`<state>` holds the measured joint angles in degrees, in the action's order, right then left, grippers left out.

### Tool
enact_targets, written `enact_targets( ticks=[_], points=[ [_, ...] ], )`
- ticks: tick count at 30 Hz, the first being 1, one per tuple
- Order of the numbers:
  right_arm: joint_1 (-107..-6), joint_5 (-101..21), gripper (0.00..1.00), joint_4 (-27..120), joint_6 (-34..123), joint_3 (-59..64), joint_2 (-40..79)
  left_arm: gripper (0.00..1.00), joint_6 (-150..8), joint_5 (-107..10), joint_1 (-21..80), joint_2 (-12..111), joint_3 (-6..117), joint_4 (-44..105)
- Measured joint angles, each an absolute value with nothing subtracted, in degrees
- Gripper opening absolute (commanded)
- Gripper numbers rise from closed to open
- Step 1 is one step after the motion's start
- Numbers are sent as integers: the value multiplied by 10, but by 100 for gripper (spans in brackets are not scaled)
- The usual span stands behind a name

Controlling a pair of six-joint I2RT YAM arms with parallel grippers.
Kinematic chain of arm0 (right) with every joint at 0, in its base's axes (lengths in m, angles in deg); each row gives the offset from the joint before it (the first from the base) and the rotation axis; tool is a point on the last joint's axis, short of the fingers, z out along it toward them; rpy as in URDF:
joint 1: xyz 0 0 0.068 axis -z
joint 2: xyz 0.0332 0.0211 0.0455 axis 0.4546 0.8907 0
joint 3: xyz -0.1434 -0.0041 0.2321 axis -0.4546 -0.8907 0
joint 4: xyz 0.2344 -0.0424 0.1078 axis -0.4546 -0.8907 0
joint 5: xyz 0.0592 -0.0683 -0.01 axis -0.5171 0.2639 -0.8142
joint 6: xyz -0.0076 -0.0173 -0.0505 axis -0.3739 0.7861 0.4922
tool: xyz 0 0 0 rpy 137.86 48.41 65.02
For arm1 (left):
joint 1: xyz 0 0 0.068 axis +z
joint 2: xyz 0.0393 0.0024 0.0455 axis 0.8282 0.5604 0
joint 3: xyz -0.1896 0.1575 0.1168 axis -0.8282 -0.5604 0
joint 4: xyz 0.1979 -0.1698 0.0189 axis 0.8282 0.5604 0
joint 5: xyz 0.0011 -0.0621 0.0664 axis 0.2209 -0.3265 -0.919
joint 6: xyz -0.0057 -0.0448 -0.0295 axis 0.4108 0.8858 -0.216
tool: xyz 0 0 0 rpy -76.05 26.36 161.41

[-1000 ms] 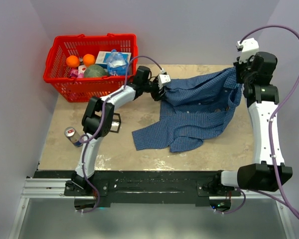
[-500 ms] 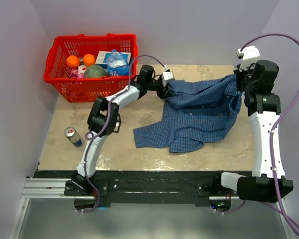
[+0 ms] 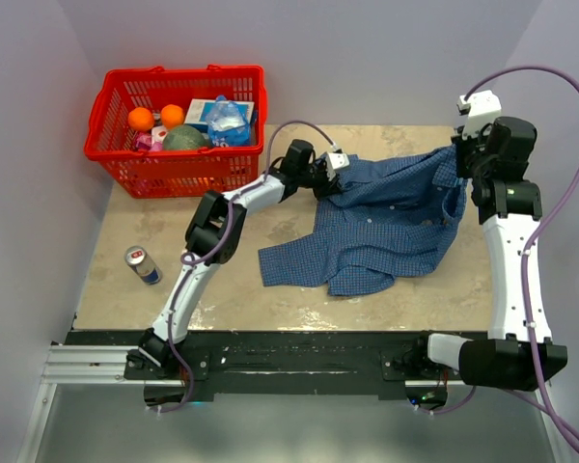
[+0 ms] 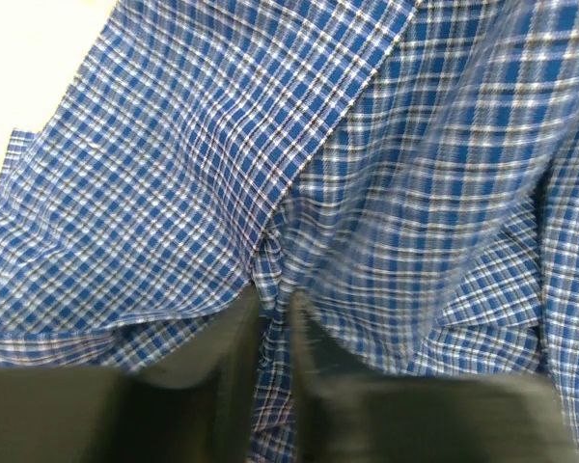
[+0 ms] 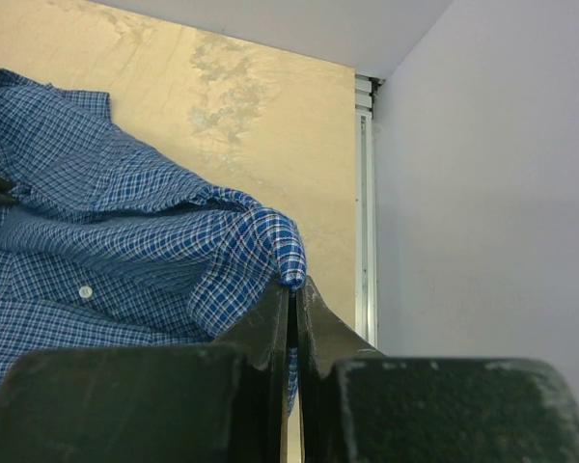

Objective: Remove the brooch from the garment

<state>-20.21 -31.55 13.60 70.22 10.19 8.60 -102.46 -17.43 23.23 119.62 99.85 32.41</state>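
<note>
The garment (image 3: 386,227), a blue checked shirt, lies spread across the right half of the table. My left gripper (image 3: 340,177) is at the shirt's upper left edge. In the left wrist view it (image 4: 273,309) is shut on a narrow fold of the checked cloth (image 4: 174,174). My right gripper (image 3: 458,159) holds the shirt's upper right corner lifted off the table. In the right wrist view it (image 5: 291,287) is shut on a rolled edge of the fabric (image 5: 125,251). The brooch shows in no view.
A red basket (image 3: 174,166) with oranges and packets stands at the back left. A drink can (image 3: 142,264) lies near the left table edge. A white shirt button (image 5: 85,291) shows. The right wall (image 5: 482,193) is close to my right gripper.
My left gripper has reached further right onto the shirt's edge and closed on a fold of it. The right arm shifted slightly at first, then held still with the shirt corner.
</note>
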Motion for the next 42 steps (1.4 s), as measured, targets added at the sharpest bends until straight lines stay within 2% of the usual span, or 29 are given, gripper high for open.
enact_targets(
  ticks=[1, 5, 12, 20, 25, 33, 42],
  points=[
    [-202, -315, 0, 136, 702, 102, 87, 0, -1026, -179, 233, 1197, 1000, 324],
    [-202, -314, 0, 139, 702, 100, 87, 0, -1028, -190, 233, 1187, 992, 325],
    [-193, -301, 0, 197, 705, 96, 115, 0, -1071, -219, 238, 1054, 931, 352],
    [-142, -295, 0, 263, 716, 178, 217, 0, -1237, -271, 257, 869, 989, 384],
    [-122, -300, 0, 280, 719, 234, 226, 0, -1357, -308, 257, 812, 1005, 394],
    [-105, -317, 0, 296, 731, 255, 170, 0, -1490, -346, 244, 776, 974, 482],
    [-77, -347, 0, 324, 766, 117, 29, 0, -1573, -436, 173, 673, 931, 552]
  ],
)
